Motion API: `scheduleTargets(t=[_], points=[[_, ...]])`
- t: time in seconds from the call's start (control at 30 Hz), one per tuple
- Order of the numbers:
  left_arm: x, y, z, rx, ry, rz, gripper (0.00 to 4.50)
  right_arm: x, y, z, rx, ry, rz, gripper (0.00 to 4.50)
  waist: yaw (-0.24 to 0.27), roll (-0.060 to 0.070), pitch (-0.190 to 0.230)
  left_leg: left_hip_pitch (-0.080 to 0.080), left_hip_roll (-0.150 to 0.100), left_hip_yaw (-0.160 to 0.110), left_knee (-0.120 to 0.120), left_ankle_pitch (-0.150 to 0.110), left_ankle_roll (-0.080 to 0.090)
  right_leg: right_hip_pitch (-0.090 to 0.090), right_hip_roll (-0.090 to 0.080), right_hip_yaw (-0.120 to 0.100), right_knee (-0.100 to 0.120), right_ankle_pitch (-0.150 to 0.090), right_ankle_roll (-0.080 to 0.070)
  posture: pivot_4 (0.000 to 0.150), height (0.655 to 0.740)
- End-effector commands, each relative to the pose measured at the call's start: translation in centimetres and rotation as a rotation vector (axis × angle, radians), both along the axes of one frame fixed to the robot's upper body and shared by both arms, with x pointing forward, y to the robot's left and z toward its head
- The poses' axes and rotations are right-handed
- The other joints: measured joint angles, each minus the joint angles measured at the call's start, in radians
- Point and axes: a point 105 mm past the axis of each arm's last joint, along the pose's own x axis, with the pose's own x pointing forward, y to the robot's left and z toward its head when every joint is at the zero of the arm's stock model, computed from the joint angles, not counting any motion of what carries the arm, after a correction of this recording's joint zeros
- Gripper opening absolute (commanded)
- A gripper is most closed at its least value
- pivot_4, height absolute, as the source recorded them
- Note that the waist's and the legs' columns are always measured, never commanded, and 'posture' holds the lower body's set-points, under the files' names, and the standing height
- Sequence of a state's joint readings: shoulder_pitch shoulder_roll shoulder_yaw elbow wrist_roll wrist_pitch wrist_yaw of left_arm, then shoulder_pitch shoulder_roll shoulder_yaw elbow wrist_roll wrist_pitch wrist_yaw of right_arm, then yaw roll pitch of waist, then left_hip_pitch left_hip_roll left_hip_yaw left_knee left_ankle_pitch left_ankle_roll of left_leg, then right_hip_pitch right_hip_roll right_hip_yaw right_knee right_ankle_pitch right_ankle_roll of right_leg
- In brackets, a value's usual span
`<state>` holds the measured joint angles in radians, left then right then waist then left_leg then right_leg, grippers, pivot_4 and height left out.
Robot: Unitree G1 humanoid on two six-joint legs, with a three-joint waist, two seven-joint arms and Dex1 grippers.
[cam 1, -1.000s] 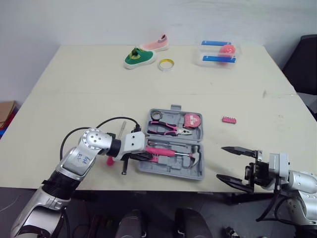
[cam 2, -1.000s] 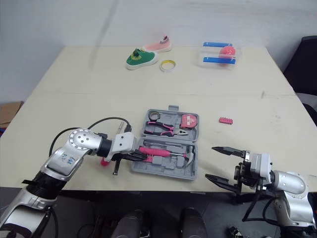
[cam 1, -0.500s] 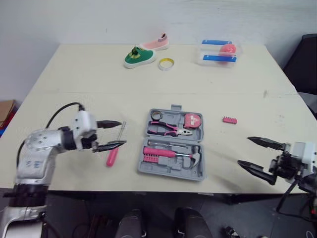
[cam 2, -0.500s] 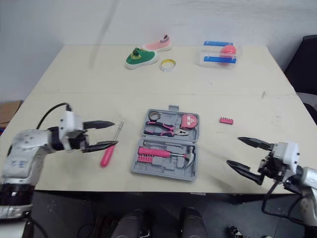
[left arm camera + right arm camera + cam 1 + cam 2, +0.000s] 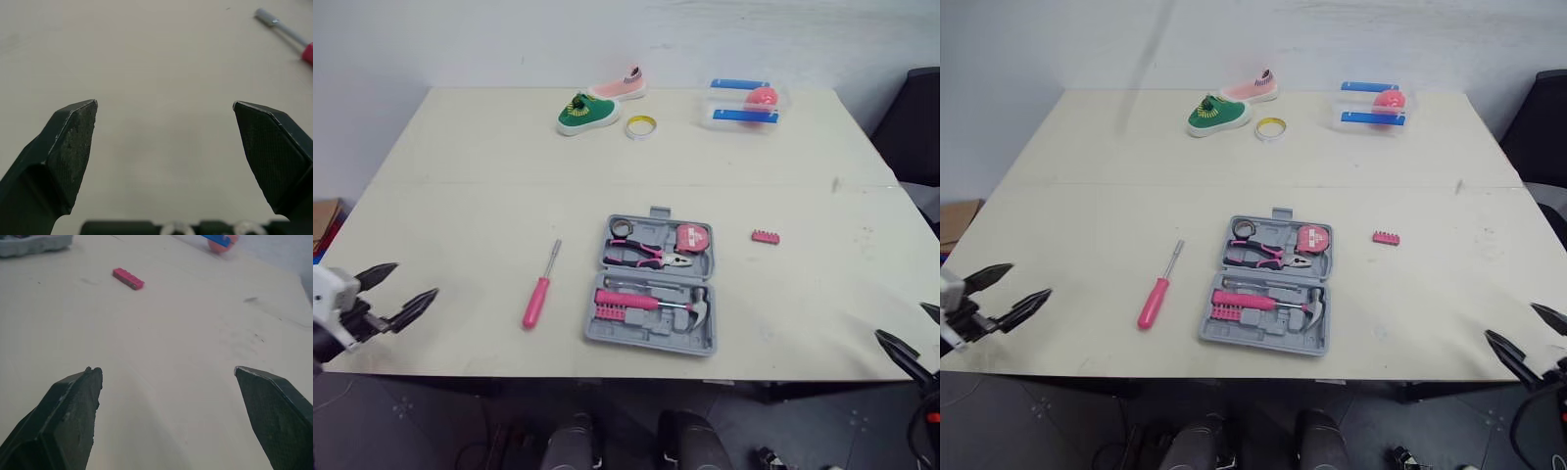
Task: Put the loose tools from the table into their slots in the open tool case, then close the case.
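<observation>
Now both my jaws stand open, empty; the pink-handled screwdriver [image 5: 541, 287] lies left of the open grey plastic tool case [image 5: 646, 339].

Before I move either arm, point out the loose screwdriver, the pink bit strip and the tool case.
screwdriver [image 5: 539, 294]: left eye view, on its pink handle.
pink bit strip [image 5: 766, 237]: left eye view, on its middle.
tool case [image 5: 651, 336]: left eye view, on the grey near rim.

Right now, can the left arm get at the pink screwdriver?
Probably yes. The left end effector hangs open at the left edge of the table, and only bare surface lies between it and the screwdriver, which lies apart from the tool case.
</observation>
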<state>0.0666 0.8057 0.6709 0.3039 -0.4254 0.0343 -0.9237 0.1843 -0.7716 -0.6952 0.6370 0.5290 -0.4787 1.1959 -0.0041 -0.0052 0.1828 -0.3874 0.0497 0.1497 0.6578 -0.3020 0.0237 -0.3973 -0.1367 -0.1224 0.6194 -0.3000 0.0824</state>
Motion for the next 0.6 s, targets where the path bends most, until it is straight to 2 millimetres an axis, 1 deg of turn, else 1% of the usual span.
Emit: scheduleTargets(t=[0.03,0.07,0.13,0.2,0.27,0.33,0.37,0.47,0.57,0.6], points=[[0.2,-0.3,1.4,0.009,-0.051,-0.012,4.48,0.0,-0.7,1.5,-0.006,-0.076,-0.054,4.5,-0.001,0.0,0.0,0.0,0.0,0.0,0.0,0.0,0.0,0.0,-0.001,0.001,0.0,0.0,0.0,0.15,0.74],[0.3,-0.6,1.4,0.006,-0.053,-0.022,4.48,0.1,-0.6,1.5,-0.002,-0.082,-0.056,4.5,-0.001,0.0,0.0,0.0,0.0,0.0,0.0,0.0,0.0,0.0,-0.001,0.001,0.0,0.0,0.0,0.15,0.74],[0.9,-1.5,1.8,-0.003,-0.072,-0.056,4.48,0.8,0.3,2.0,0.024,-0.111,-0.035,4.5,-0.001,0.0,0.0,0.0,0.0,0.0,-0.001,0.0,-0.001,0.0,-0.001,0.001,0.0,0.0,0.0,0.15,0.74],[1.8,-3.8,2.6,-0.013,-0.1,-0.141,4.48,2.5,2.9,3.2,0.062,-0.172,0.033,4.5,-0.001,0.0,0.0,0.001,0.0,0.0,-0.003,0.001,-0.002,-0.001,-0.001,0.002,0.0,0.0,0.0,0.15,0.74],[2.4,-6.0,3.3,-0.015,-0.121,-0.221,4.48,4.2,4.8,4.1,0.067,-0.185,0.027,4.5,-0.002,0.0,0.0,0.001,0.0,0.0,-0.006,0.003,-0.004,-0.002,-0.001,0.003,0.0,0.0,0.0,0.15,0.74],[2.9,-8.0,4.1,-0.02,-0.14,-0.295,4.48,5.5,7.0,4.9,0.096,-0.186,0.05,4.5,-0.003,0.001,0.0,0.001,-0.001,0.001,-0.007,0.005,-0.006,-0.004,-0.001,0.003,0.001,0.0,0.0,0.15,0.74],[3.1,-9.3,4.6,-0.022,-0.152,-0.341,4.48,6.2,8.0,5.3,0.109,-0.172,0.046,4.5,-0.003,0.001,0.0,0.001,-0.001,0.001,-0.008,0.005,-0.006,-0.005,-0.001,0.004,0.002,0.0,0.0,0.15,0.74],[3.4,-12.5,5.9,-0.025,-0.182,-0.455,4.48,7.8,9.8,5.5,0.114,-0.102,-0.013,4.5,0.0,0.001,0.0,-0.001,-0.001,0.002,-0.01,0.009,-0.012,-0.008,0.0,0.004,0.003,-0.001,-0.002,0.15,0.74],[3.5,-15.9,7.1,-0.034,-0.208,-0.58,4.48,9.3,13.1,6.7,0.191,-0.092,0.025,4.5,0.0,0.001,0.0,-0.002,-0.001,0.003,-0.01,0.01,-0.012,-0.009,0.002,0.004,0.003,-0.001,-0.002,0.15,0.74],[3.4,-16.6,7.4,-0.039,-0.215,-0.604,4.48,9.7,13.8,6.8,0.206,-0.084,0.026,4.5,0.001,0.001,0.0,-0.002,-0.001,0.004,-0.01,0.01,-0.01,-0.009,0.002,0.005,0.003,-0.001,-0.002,0.15,0.74]])
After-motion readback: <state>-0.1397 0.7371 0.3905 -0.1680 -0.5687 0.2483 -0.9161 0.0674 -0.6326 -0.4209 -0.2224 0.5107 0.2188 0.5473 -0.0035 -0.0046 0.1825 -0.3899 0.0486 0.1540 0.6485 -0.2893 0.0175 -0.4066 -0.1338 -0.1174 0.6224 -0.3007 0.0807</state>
